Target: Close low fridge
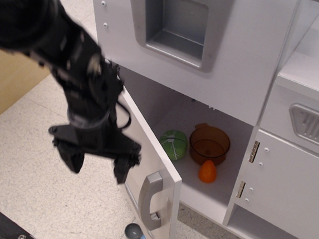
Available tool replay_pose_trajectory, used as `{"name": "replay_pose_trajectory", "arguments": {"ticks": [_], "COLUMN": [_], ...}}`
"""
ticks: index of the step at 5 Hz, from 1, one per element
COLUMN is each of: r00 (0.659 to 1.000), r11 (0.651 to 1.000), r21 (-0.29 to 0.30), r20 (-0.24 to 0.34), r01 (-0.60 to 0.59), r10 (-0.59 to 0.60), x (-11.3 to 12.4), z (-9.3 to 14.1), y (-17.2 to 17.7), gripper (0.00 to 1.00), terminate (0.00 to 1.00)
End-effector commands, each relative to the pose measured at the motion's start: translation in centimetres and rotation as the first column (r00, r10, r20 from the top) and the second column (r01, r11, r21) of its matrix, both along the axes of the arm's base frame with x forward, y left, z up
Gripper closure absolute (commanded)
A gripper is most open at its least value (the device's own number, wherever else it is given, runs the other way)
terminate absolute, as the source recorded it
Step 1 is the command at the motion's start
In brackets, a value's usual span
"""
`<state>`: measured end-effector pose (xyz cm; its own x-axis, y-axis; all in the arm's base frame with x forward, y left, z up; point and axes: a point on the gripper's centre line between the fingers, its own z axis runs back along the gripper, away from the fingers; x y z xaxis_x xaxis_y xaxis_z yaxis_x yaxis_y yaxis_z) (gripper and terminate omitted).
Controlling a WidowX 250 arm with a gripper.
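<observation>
White fridge (157, 209) door stands half open, handle (151, 200) facing out. Just left of the door hangs the black gripper (96, 167), fingers spread, holding nothing. Inside: green ball (173, 145), orange bowl (209, 144), orange egg (207, 171).

Arm (38, 36) motion-blurred; fridge door (161, 195) bottom cropped.

1. No text, label, brand, number or sign can be read anywhere in the view.
2. The low fridge (154, 169) door, just right of the pincer (96, 163), is plain white with no marking.
3. The dispenser panel (176, 23) above and to the right of the pincer is likewise unmarked.
</observation>
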<state>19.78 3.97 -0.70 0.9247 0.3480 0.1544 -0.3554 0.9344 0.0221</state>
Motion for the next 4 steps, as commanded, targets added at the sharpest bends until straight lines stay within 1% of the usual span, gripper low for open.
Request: {"name": "replay_pose_trajectory", "arguments": {"ticks": [1, 2, 4], "r00": [0.999, 0.998, 0.993], "r11": [0.997, 0.997, 0.993], "r21": [0.068, 0.048, -0.037], "r20": [0.042, 0.040, 0.018], "r01": [-0.036, -0.059, -0.112], "r10": [0.033, 0.057, 0.113], "x": [2.7, 4.1, 6.9], "z": [-3.7, -4.7, -6.0], "y": [0.9, 0.1, -2.5], "gripper": [0.00, 0.00, 0.00], "terminate": [0.00, 0.00, 0.00]}}
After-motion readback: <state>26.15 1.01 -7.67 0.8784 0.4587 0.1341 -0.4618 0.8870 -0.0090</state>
